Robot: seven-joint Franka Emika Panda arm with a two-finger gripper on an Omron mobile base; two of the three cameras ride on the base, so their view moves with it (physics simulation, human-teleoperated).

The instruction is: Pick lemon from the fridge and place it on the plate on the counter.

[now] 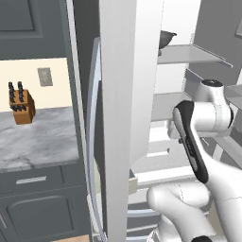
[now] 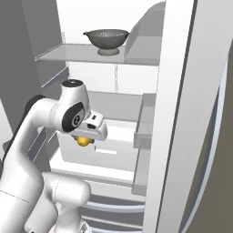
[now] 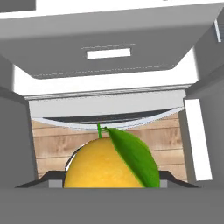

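The hand (image 3: pixel 107 183) grips the lemon (image 3: pixel 103 168), its stem pointing away.

Colander (image 2: pixel 106 41) on fridge shelf (image 2: pixel 73 53)

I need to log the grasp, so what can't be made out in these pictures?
- Gripper fingers: in the hand view the lemon partly covers them.
- Lemon: in the right base view, mostly hidden under the hand.
- Colander: in the left base view, partly cut off by the fridge door.
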